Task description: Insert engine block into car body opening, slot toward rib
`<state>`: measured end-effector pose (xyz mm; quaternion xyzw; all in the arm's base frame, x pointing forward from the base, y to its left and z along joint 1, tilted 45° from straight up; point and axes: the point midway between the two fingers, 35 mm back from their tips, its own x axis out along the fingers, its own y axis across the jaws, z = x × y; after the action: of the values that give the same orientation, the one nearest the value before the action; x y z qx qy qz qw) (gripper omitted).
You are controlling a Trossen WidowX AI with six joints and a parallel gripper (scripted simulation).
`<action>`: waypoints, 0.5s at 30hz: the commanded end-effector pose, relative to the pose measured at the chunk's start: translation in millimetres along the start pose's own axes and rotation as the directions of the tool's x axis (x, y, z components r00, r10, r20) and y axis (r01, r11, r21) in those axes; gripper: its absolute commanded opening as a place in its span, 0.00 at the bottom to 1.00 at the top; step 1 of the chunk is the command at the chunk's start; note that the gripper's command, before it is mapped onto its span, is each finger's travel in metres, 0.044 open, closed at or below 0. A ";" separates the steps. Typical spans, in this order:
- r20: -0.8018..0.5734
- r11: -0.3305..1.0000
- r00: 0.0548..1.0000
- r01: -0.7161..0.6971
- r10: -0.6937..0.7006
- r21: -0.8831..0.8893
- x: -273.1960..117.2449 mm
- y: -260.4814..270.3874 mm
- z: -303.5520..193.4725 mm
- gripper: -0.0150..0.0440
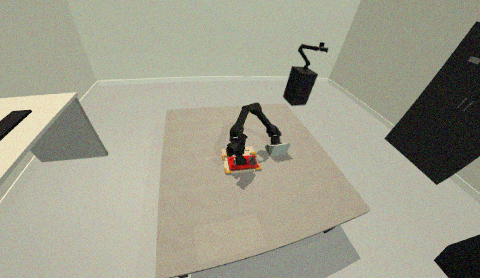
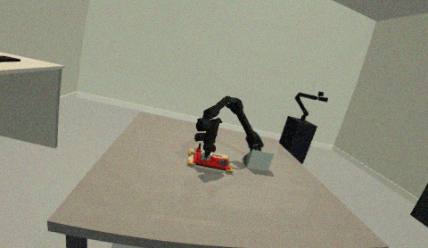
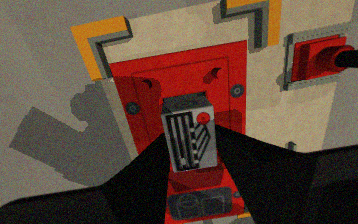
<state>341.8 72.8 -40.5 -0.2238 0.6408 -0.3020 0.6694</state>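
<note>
The engine block (image 3: 189, 142) is grey, with dark slots and a red round mark on top. In the wrist view it is between the two black fingers of my gripper (image 3: 192, 134) (image 2: 207, 156) (image 1: 241, 162), which is shut on it. The red car body (image 3: 175, 72) (image 2: 218, 162) (image 1: 252, 164) lies directly under the gripper. The block stands over the middle of the body, and its top is above the red surface. The block's lower part, most of the opening and the rib are hidden, so its depth cannot be told.
The car body lies on a cream board (image 3: 270, 107) with orange and grey corner brackets (image 3: 110, 27) (image 3: 274, 25). A red part (image 3: 307, 60) sits in a square grey frame on the board, with a black piece beside it. A pale panel (image 1: 278, 149) (image 2: 259, 161) stands near the arm's base.
</note>
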 end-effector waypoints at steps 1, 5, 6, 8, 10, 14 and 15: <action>0.003 1.000 1.000 0.002 -0.002 -0.006 1.2 -0.2 0.5 0.52; 0.003 1.000 1.000 0.002 -0.002 -0.006 2.1 -0.2 0.5 0.52; 0.003 1.000 1.000 0.002 -0.002 -0.006 2.3 -0.2 0.5 0.52; 0.003 1.000 1.000 0.002 -0.002 -0.006 2.7 -0.2 0.6 0.52; 0.003 1.000 1.000 0.002 -0.002 -0.006 3.1 -0.2 0.6 0.52; 0.003 1.000 1.000 0.002 -0.002 -0.006 4.0 -0.2 0.6 0.52; 0.003 1.000 1.000 0.002 -0.002 -0.006 4.2 -0.2 0.6 0.52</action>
<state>341.8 70.6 -42.8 -0.2238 0.6408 -0.3020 0.6694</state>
